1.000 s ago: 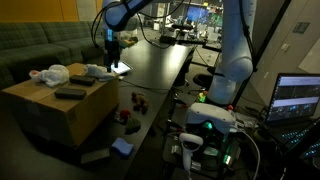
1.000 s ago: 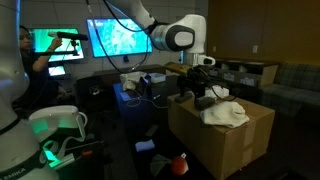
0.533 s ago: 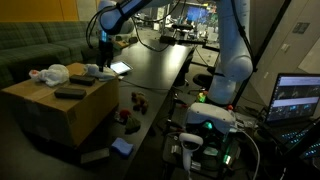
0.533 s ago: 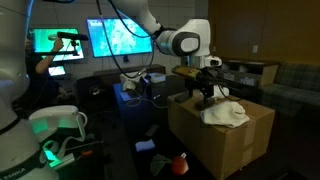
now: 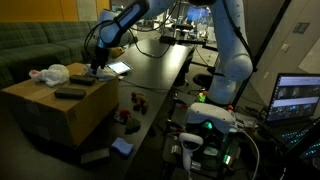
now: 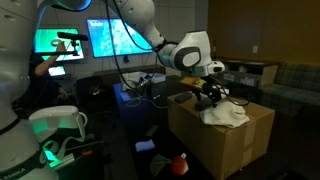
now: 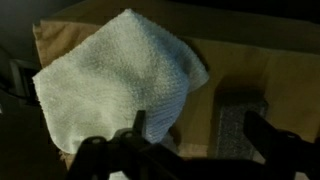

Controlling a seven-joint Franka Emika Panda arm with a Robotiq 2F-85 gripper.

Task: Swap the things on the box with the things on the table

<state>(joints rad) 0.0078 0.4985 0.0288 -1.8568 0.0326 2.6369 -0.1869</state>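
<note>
Change: over the last second the claw (image 5: 97,66) has shifted and still hangs over the top of the box (image 5: 60,115), at the upper left of the frame.
Claw state: fingers spread wide apart, nothing between them. The wrist view shows both tips at the bottom of the frame with clear space between.
Task things: the box stands at the left in an exterior view, on top of the bench. A white cloth (image 7: 115,75) and a dark flat item (image 5: 70,93) lie on its top. The tablet lies on the bench.
Meaning for the task: judged as the approach to a first pick from the box. No item has changed places yet.
Wrist view only: the cloth's weave and folded corner, upper left of the frame, and a grey rectangular piece (image 7: 240,125) at lower right. Whether it is the dark flat item cannot be told.
Exterior views only: the arm's reach, the bench and the clutter on it.
</note>
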